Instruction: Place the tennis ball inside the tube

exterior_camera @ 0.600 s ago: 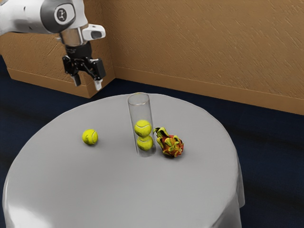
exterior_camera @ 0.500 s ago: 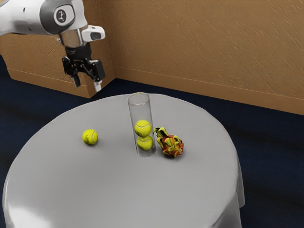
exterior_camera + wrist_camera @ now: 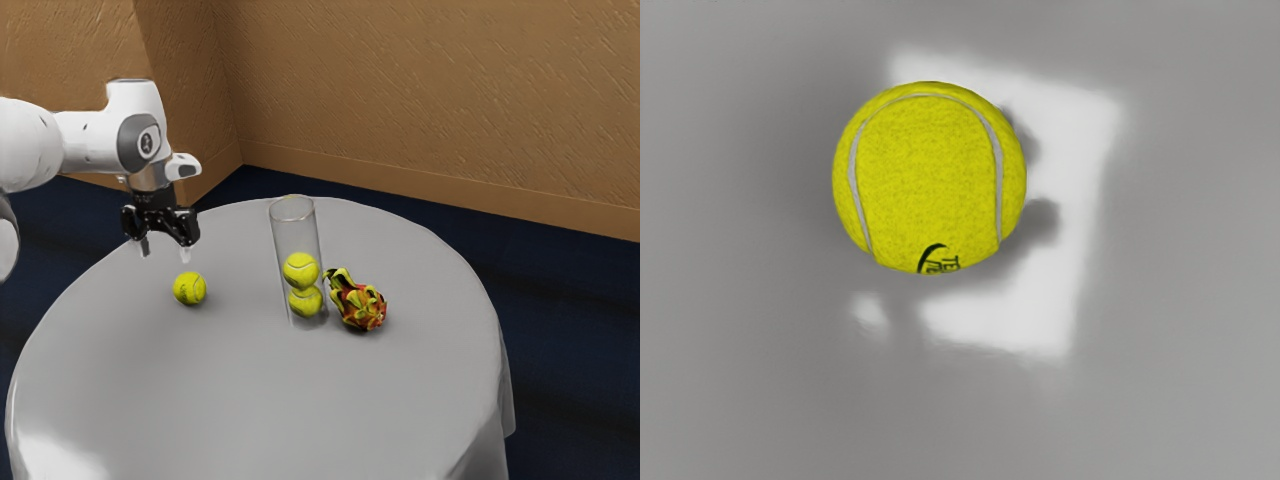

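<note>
One round gray table [image 3: 270, 400], textured brown walls [image 3: 420, 90], dark blue floor [image 3: 570, 300]

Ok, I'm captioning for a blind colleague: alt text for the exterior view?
A robot's open gripper hovers above a loose tennis ball on a round gray table. Nearby, an upright clear tube holds two stacked tennis balls, beside a dragon fruit.
</note>
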Controlling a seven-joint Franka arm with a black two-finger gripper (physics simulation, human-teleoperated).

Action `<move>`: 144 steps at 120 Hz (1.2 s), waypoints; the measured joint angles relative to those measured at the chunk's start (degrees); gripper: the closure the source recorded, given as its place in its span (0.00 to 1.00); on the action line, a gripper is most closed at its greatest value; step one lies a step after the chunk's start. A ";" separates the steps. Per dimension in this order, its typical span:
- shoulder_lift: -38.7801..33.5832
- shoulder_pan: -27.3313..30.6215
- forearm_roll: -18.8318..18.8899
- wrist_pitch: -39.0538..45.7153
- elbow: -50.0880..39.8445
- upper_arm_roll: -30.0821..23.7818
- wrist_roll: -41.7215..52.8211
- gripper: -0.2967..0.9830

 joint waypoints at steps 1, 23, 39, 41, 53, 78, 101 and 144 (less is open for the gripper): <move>0.31 0.13 -0.21 0.29 0.00 -0.08 0.09 0.25; 5.71 2.05 -4.02 5.49 0.04 -2.16 1.88 0.25; 7.70 2.33 -5.55 7.85 -0.30 -3.02 2.99 0.25; 8.02 2.35 -5.67 8.07 -0.35 -3.08 3.11 0.25; 9.33 2.38 -6.47 9.21 -0.62 -3.26 3.78 0.25; 11.11 3.86 -7.29 10.67 -0.09 -3.29 4.86 0.25; 15.15 4.75 -8.58 11.19 4.14 -3.29 5.71 0.25; 16.61 4.94 -10.32 11.66 4.55 -3.30 6.92 0.25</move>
